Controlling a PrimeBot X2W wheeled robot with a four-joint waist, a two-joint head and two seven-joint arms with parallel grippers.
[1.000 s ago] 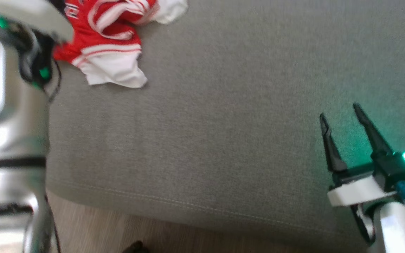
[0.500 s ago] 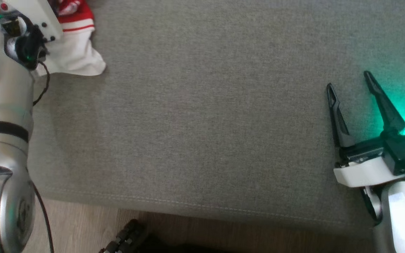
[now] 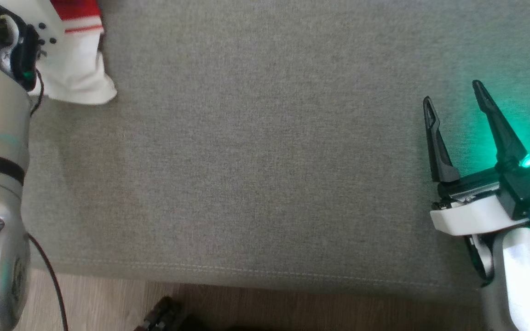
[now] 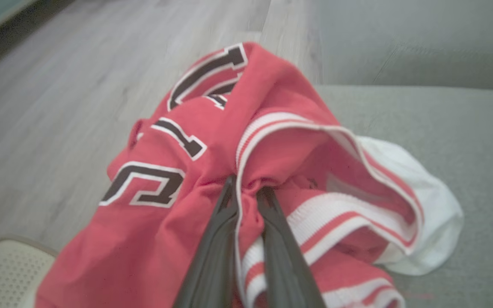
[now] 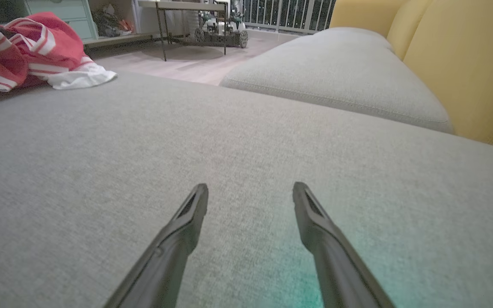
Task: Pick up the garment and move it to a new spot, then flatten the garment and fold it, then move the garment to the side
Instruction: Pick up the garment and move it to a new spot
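On the grey seat cushion [image 3: 265,161], the red-and-white garment [image 4: 195,128] lies bunched at the far left corner. The left gripper [image 4: 247,186] pinches a trimmed fold in narrow jaws; the right gripper [image 3: 451,91] hovers wide open over the cushion's right side. Pick-up seems underway; the next move likely calls for lifting the garment toward the cushion's middle.

Red garment [image 4: 212,128]: black, white-edged block characters [image 4: 144,185], 9 to 11 o'clock in left wrist view; creased, no word readable.
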